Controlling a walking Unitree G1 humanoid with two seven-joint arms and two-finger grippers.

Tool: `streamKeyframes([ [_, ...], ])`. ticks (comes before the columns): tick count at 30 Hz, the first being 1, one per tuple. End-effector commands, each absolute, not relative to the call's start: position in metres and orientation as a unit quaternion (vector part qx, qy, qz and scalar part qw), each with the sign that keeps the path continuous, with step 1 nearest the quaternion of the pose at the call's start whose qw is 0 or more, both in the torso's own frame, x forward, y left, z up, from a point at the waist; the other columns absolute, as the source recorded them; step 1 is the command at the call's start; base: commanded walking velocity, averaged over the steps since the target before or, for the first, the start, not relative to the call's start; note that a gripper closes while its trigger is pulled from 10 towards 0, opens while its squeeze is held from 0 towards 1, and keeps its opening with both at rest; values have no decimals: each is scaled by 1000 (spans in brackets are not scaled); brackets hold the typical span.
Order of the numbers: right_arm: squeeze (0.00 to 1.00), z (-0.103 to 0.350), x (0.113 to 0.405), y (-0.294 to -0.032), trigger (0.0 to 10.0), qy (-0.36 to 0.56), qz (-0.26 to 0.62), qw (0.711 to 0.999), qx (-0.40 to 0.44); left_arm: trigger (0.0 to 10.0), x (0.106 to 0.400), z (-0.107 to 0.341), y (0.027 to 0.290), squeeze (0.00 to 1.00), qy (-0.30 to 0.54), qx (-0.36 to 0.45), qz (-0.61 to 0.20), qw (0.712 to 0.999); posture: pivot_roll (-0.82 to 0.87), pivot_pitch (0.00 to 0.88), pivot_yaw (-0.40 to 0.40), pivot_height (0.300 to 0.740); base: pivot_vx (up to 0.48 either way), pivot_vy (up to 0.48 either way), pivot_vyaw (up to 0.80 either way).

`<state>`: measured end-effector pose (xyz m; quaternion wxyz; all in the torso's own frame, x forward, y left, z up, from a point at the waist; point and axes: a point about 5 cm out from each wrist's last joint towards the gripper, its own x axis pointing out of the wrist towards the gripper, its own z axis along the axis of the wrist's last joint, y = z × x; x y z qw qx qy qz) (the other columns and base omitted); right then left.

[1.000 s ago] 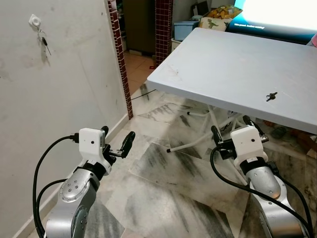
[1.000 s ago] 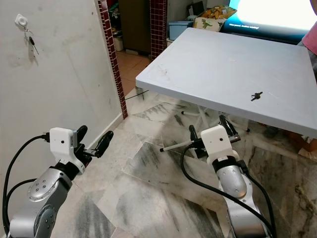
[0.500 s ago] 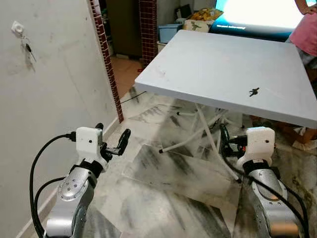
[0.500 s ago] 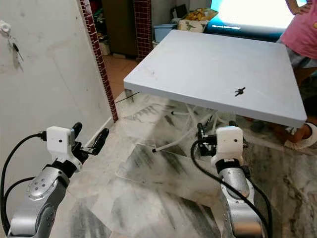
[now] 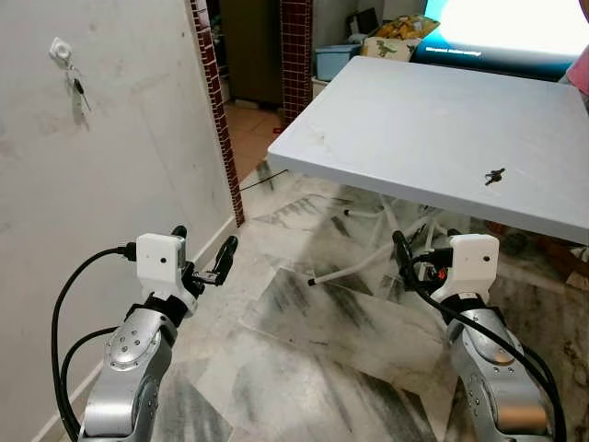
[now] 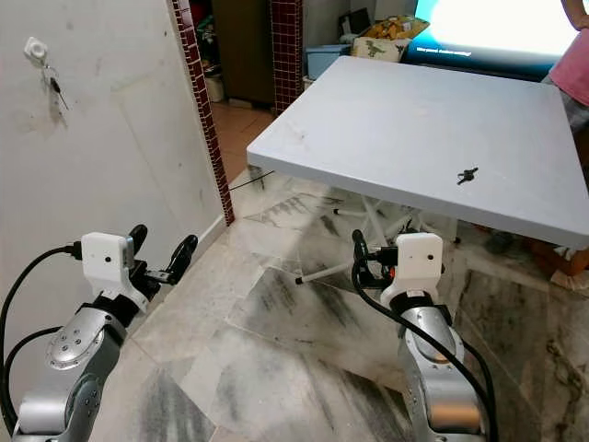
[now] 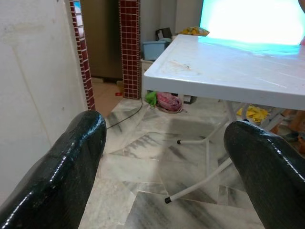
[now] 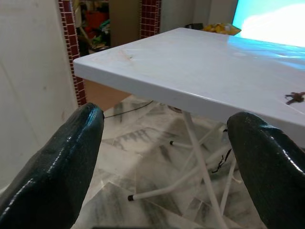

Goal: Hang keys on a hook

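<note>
With the keys (image 5: 495, 175) lying near the right front edge of the white surface (image 5: 414, 120), the right gripper (image 5: 416, 262) — jaws spread, like the left gripper's (image 5: 204, 262) — hangs in front of that edge and should move over it before closing.

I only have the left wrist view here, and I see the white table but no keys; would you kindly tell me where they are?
Observer: The keys lie on the table, near its front edge, toward the robot's right, and nothing touches them.
Operator: Thank you. Is the right gripper near them?
Observer: The right gripper is open and empty, held just above the tabletop's height in front of the table's edge.
Operator: And where is the hook?
Observer: The hook is high on the white wall to the robot's left, with a small dark item hanging from it.
</note>
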<state>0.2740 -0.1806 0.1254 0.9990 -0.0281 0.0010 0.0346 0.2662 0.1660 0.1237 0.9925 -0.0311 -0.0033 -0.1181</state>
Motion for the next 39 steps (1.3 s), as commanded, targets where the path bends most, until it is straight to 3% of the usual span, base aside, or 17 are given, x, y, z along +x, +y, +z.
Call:
streamKeyframes([
  [1, 0, 124, 274, -180, 10000, 13, 36, 999, -30, 10000, 265, 124, 166, 0, -1, -35, -119, 992, 12, 0, 43, 740, 0, 0, -463],
  [18, 0, 126, 273, -183, 10000, 19, 40, 998, -41, 10000, 271, 127, 159, 0, -1, -50, -143, 988, -7, 0, 29, 740, 0, 0, -747],
  [23, 0, 126, 272, -183, 10000, 22, 40, 998, -43, 10000, 271, 125, 160, 0, 1, -53, -140, 989, -8, 0, 28, 740, 0, -292, -494],
  [39, 0, 127, 273, -187, 10000, 24, 35, 998, -50, 10000, 274, 127, 161, 0, -1, -54, -139, 989, -13, 0, 26, 740, 0, -431, 0],
])
